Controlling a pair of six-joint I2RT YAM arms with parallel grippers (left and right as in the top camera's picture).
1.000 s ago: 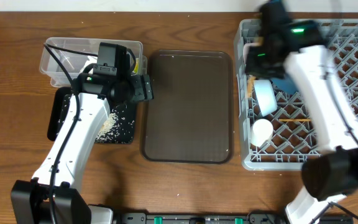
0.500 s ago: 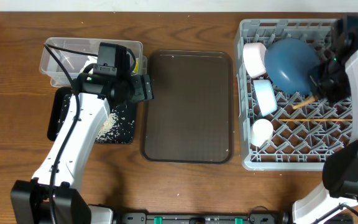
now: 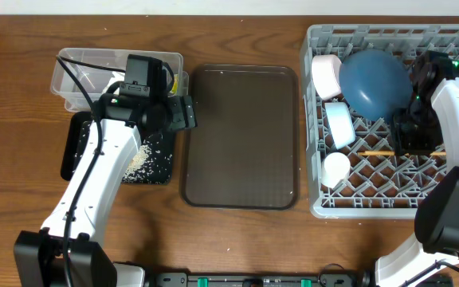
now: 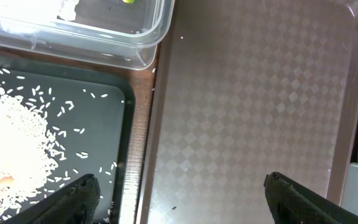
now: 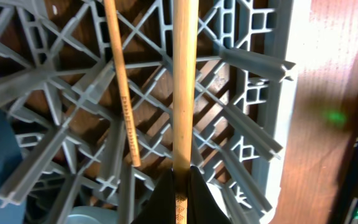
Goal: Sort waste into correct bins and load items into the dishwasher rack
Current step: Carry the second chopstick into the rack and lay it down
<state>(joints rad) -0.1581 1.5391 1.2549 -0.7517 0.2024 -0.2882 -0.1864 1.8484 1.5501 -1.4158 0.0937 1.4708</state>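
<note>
Step in hand: loading of the rack (image 3: 317,203); a chopstick (image 5: 185,81) is being set down, judged a late step, since the plate (image 3: 375,80), two bowls (image 3: 325,76) and a cup (image 3: 335,167) are stood inside.
Right fingers (image 5: 161,198): shut tight on the chopstick, with a good length out on both sides.
Left fingers (image 4: 73,199): spread wide, nothing held; hung over the edge where the black tray (image 4: 104,106), with rice (image 4: 11,149) heaped on it, meets the brown tray (image 4: 247,106).
Chopstick, place: low over the lattice floor in the near half of the rack, below the plate; whether it is resting on the lattice cannot be told.
Chopstick, long axis: laid flat, run left to right across the rack.
Second chopstick (image 5: 122,93): laid on the lattice just beside, nearly parallel.
Next move, judged: the stick to be lowered across several ribs and then released, so that it is not dropped through a gap.
</note>
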